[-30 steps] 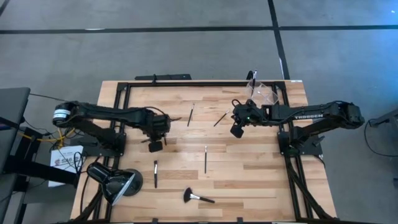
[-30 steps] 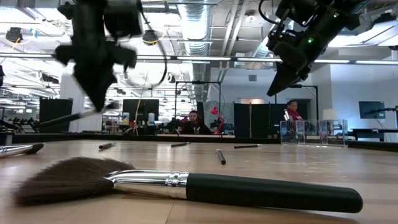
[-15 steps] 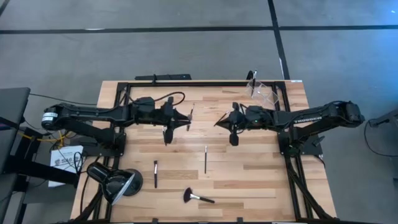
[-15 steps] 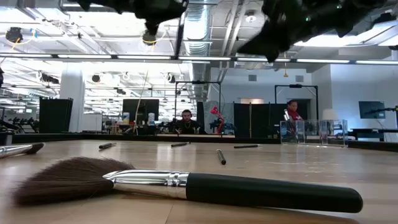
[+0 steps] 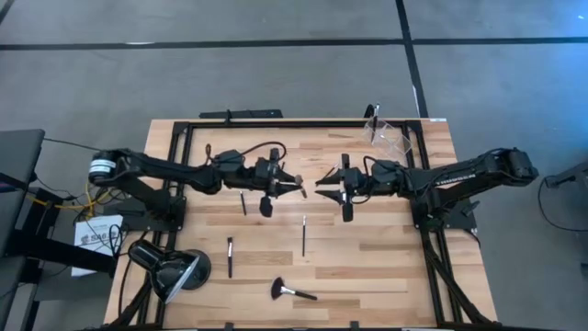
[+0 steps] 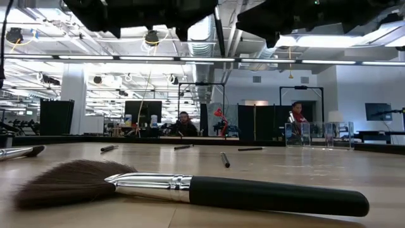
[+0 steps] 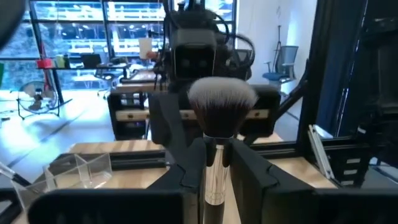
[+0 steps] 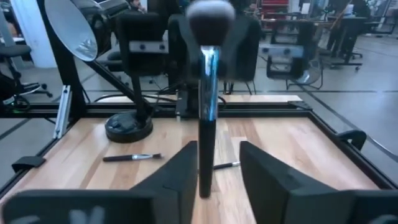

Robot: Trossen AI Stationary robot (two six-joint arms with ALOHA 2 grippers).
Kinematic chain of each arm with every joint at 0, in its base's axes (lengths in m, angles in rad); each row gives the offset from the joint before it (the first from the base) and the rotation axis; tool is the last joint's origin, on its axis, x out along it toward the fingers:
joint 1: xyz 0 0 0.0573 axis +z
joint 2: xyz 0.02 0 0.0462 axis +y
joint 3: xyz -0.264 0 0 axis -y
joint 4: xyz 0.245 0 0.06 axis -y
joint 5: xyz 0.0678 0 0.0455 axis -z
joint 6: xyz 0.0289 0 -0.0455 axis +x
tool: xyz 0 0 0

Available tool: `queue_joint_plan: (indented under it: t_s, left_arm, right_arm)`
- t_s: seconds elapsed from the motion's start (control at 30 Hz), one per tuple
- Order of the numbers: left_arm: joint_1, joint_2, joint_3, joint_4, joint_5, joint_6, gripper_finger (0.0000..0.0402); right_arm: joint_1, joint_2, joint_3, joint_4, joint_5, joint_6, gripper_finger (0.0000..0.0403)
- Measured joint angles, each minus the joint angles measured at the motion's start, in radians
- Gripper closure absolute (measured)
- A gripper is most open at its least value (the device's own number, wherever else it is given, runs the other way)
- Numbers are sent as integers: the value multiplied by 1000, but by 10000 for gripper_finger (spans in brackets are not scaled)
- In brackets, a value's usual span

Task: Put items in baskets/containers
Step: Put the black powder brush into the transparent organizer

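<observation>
My left gripper (image 5: 287, 184) is over the table's middle, shut on a brush (image 5: 297, 183) with a round fluffy pale-tipped head (image 7: 221, 102). The brush stands nearly upright; its thin handle (image 6: 219, 31) hangs down between the two grippers. My right gripper (image 5: 319, 181) faces it from the right, open. Its fingers are still short of the handle's lower end (image 8: 204, 186), with a gap showing on one side. The clear holder (image 5: 390, 138) stands at the far right corner with a brush in it. It also shows in the low view (image 6: 316, 134). My left gripper pinches the brush between its two fingers at the shiny ferrule (image 7: 214, 169), just below the head. The fingers come level from the table's left and lie across the brush. The brush is lifted clear, head up, its handle hanging below the fingers.
Loose brushes lie on the wood: one (image 5: 243, 202) left of the middle, one (image 5: 230, 256) and one (image 5: 304, 234) nearer, and a big fan brush (image 5: 292, 292) by the near edge. A black lamp (image 5: 170, 267) stands at the near left corner.
My left gripper has carried the brush up and toward the table's right, to the middle. The brush has turned from slanting to nearly upright. My right gripper has gone up and toward the table's left and turned level, and now faces the brush.
</observation>
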Motion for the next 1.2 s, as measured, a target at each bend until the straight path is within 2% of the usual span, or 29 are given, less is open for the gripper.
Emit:
queue_joint_plan:
  t_s: [0.23, 0.43, 0.7, 0.93, 1.2]
  left_arm:
    - [0, 60, 0, 98, -2, -21, 351]
    - [-2, 60, 0, 126, 20, -53, 351]
    - [-29, 60, 0, 141, 48, -63, 351]
    - [-35, 60, 0, 140, 45, -56, 350]
    - [-36, 58, 1, 131, 46, -54, 350]
  right_arm:
    - [4, 0, 0, 0, 0, 25, 229]
    - [4, 0, 0, 7, 4, 36, 206]
    - [4, 66, 4, 107, 8, 60, 205]
    - [4, 143, 45, 109, 4, 58, 209]
    - [3, 149, 54, 106, -47, 87, 216]
